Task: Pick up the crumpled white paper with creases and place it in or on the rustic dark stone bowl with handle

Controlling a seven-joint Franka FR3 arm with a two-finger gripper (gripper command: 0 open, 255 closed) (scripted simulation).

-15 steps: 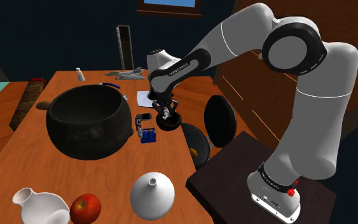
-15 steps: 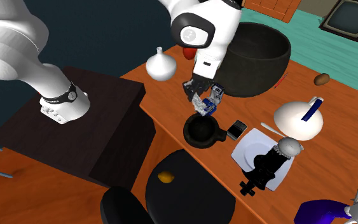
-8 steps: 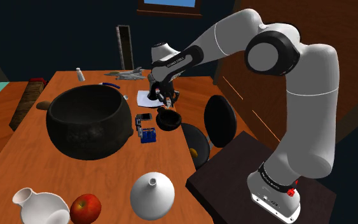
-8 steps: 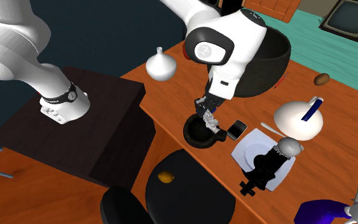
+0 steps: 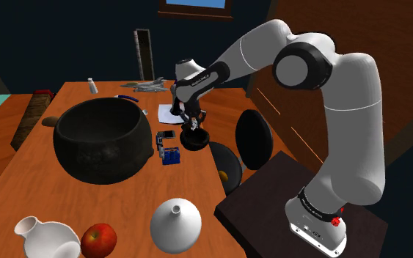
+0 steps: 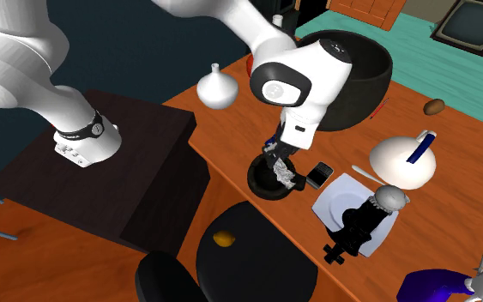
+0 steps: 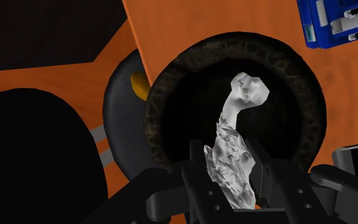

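Hovering right over the dark stone bowl [image 7: 161, 102] here, pinching the crumpled white paper [image 7: 234, 159] tight between the fingers [image 7: 195, 175]. Dangling it down across the bowl's mouth (touching the inside or not, hard to tell). Working near the bench [image 7: 190, 25] edge, blue box [image 7: 339, 22] just beyond the bowl.
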